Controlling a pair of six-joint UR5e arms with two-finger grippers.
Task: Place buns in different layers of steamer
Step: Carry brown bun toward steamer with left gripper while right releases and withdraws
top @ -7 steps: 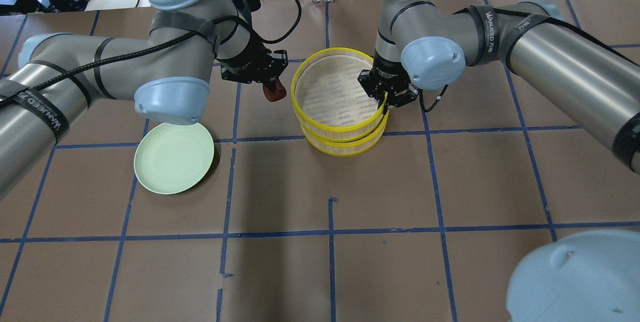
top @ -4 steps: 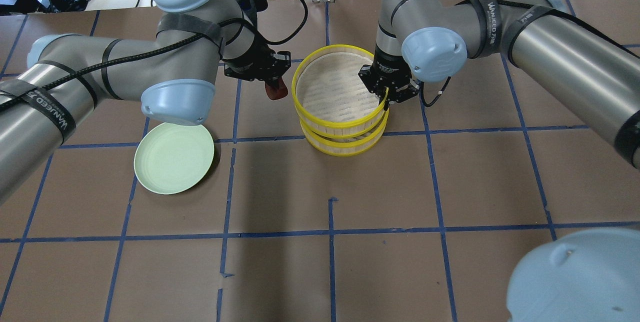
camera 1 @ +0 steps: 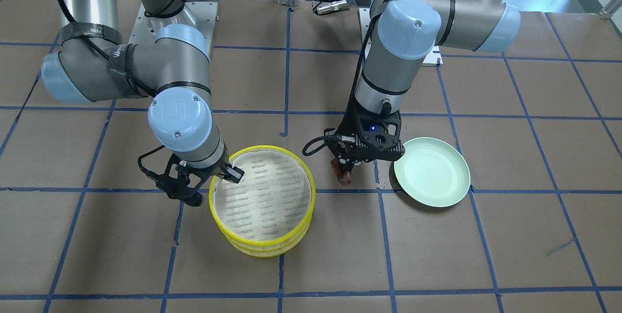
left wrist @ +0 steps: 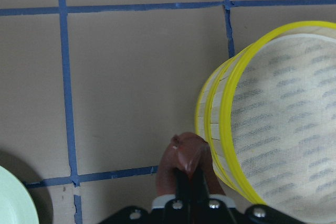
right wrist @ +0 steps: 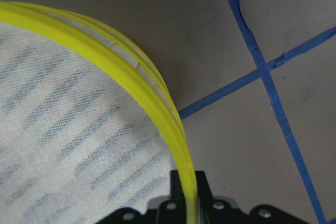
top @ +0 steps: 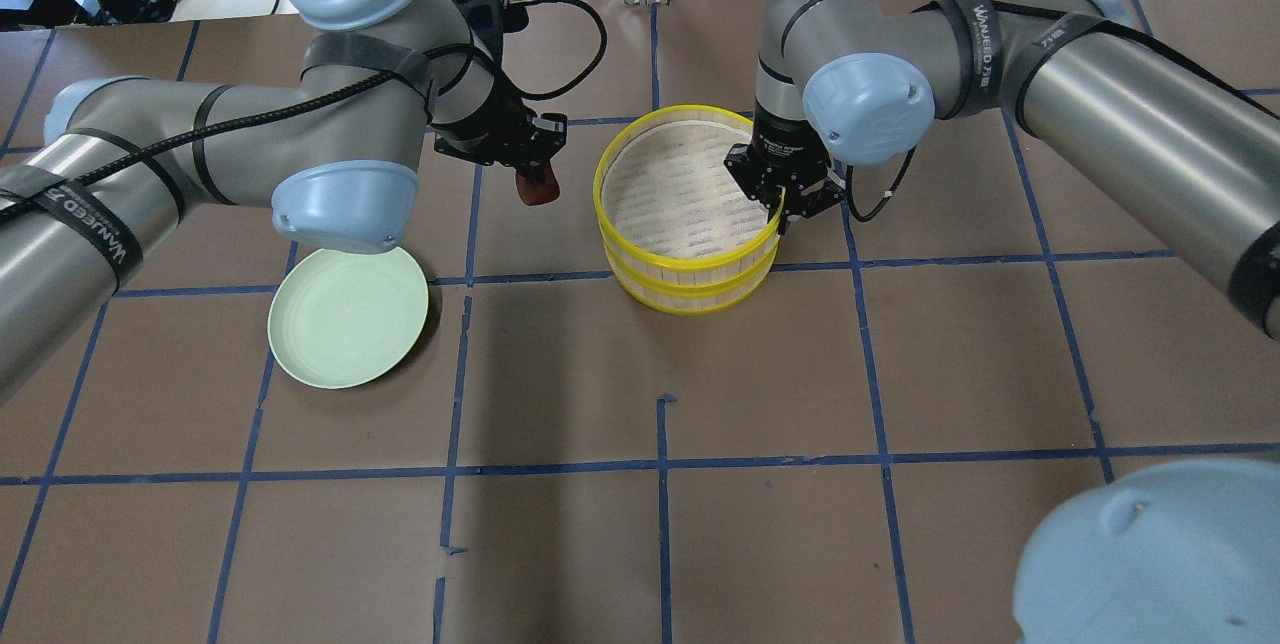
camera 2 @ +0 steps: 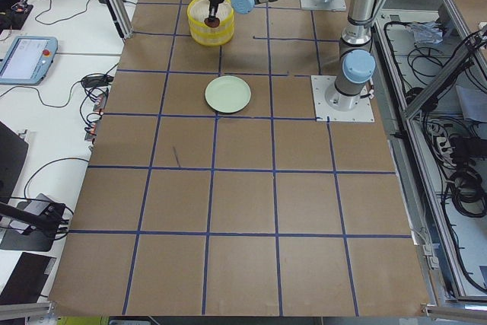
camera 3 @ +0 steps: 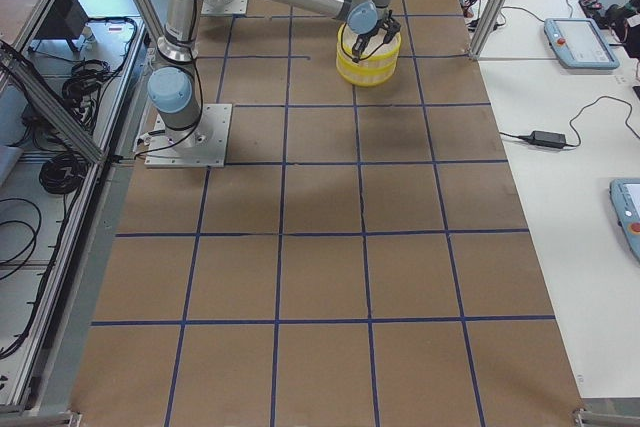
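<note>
My left gripper point(top: 535, 176) is shut on the dark reddish-brown bun point(top: 538, 189) and holds it above the table, just left of the steamer. The bun also shows in the left wrist view point(left wrist: 181, 156) and the front view point(camera 1: 344, 174). My right gripper point(top: 778, 212) is shut on the yellow rim of the upper steamer tray point(top: 600, 189), on its right side. That tray sits stacked on the lower tray point(top: 690, 296). The upper tray's white liner is bare. The white bun is hidden.
A pale green plate point(top: 348, 316) lies on the brown table left of the steamer, under my left arm's elbow. Blue tape lines grid the table. The right arm's shoulder cap fills the overhead view's lower right corner.
The upper tray, held by my right gripper, has shifted a little right, now lined up on the lower tray. My left gripper with the bun shifted slightly left.
</note>
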